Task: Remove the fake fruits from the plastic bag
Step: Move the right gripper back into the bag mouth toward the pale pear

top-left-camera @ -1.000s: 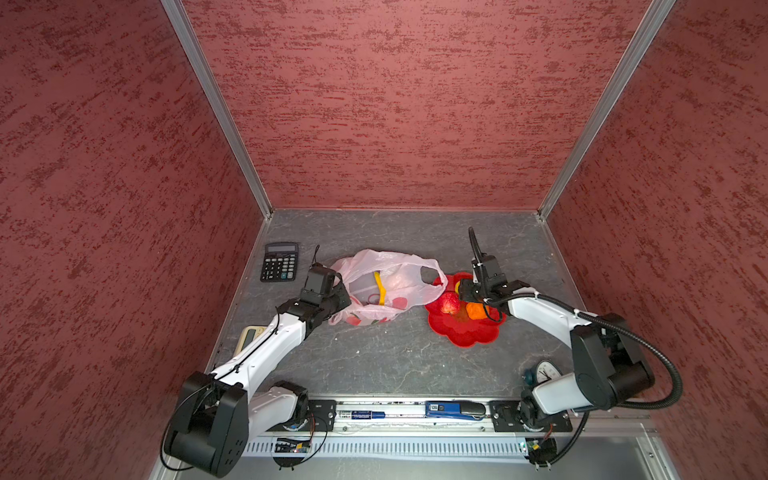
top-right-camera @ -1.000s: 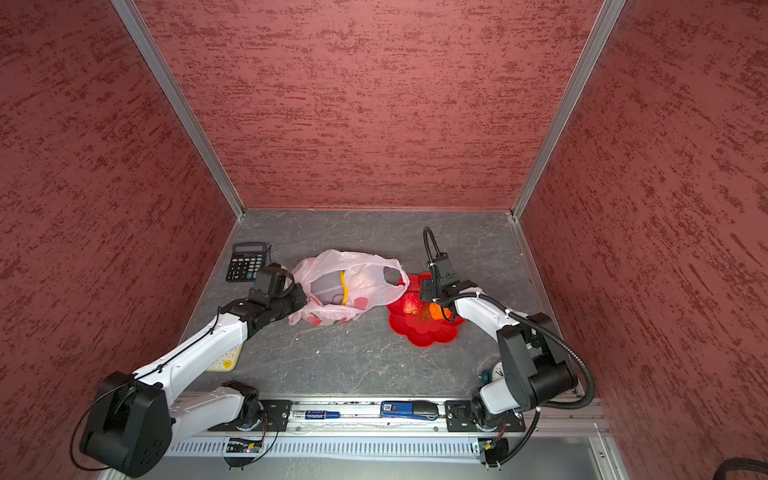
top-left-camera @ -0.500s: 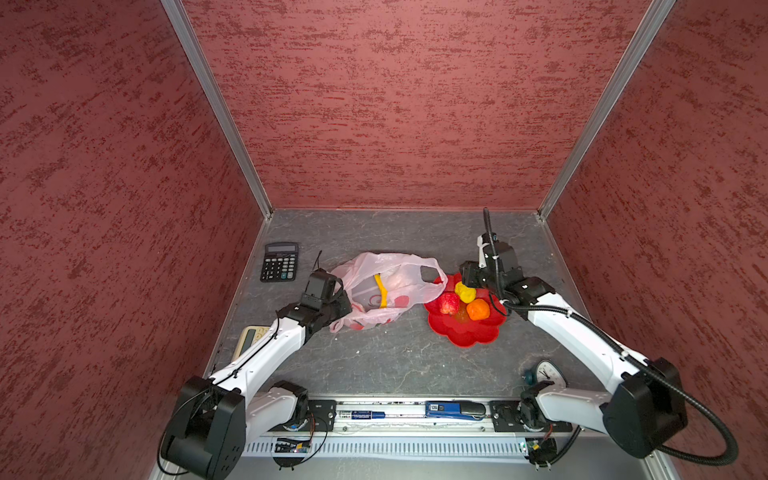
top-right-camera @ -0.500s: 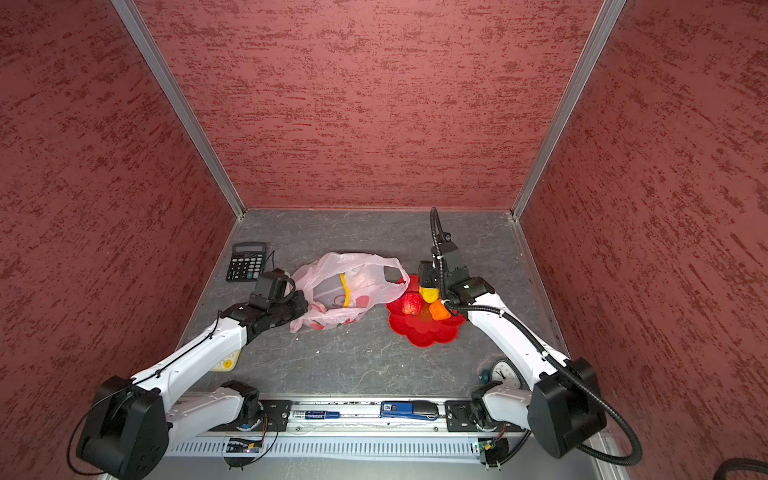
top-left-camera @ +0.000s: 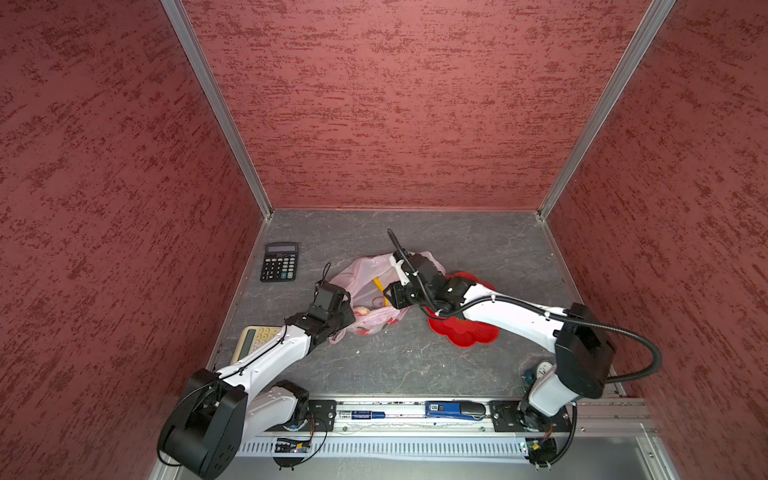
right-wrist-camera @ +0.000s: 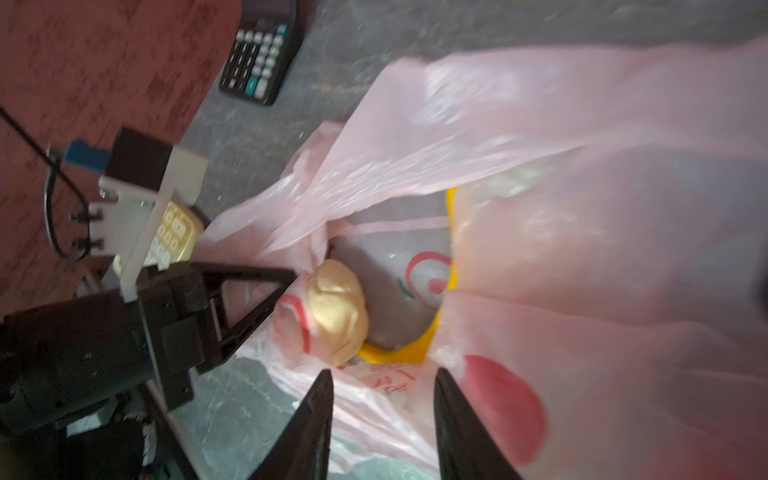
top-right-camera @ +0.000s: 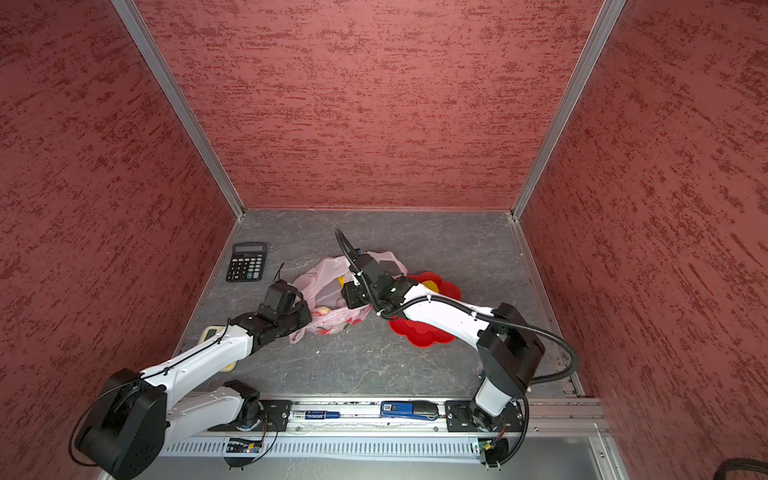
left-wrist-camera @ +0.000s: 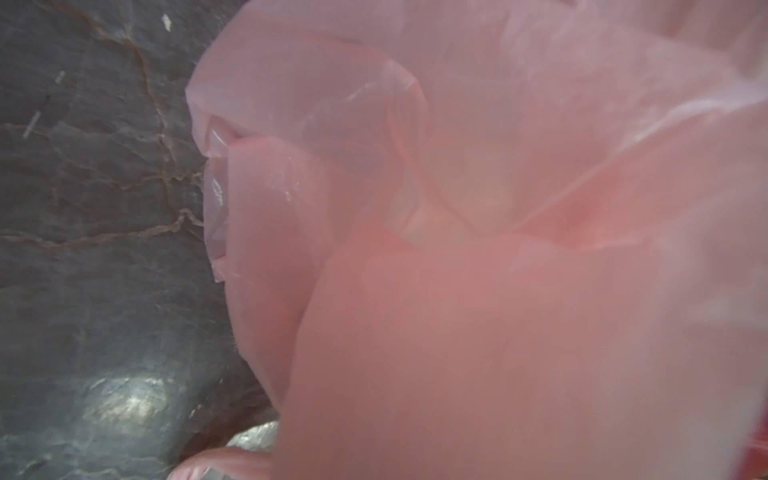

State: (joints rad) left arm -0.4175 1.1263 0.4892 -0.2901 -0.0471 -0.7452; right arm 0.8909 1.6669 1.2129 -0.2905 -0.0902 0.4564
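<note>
The pale-pink plastic bag (top-left-camera: 365, 276) (top-right-camera: 320, 278) lies crumpled mid-table with its mouth toward the red dish. Inside it I see a cream lumpy fruit (right-wrist-camera: 338, 311) (top-left-camera: 362, 310) and a yellow banana (right-wrist-camera: 451, 232) (top-left-camera: 378, 284). A red shape (right-wrist-camera: 507, 407) shows through the film. My left gripper (top-left-camera: 347, 318) (right-wrist-camera: 282, 286) is shut on the bag's near-left edge; the left wrist view is filled by the bag (left-wrist-camera: 498, 249), its jaws hidden. My right gripper (right-wrist-camera: 384, 374) (top-left-camera: 392, 295) hovers at the bag's mouth, open, nothing between its fingers.
The red flower-shaped dish (top-left-camera: 465, 332) (top-right-camera: 419, 332) sits right of the bag under my right arm, with a yellow fruit (top-right-camera: 432, 286) in it. A black calculator (top-left-camera: 280, 262) lies at the back left. A cream calculator (top-left-camera: 253, 338) lies under my left arm.
My right gripper left the red dish and swung left to the bag's mouth, its jaws narrowing. The left gripper stayed shut on the bag's edge.
</note>
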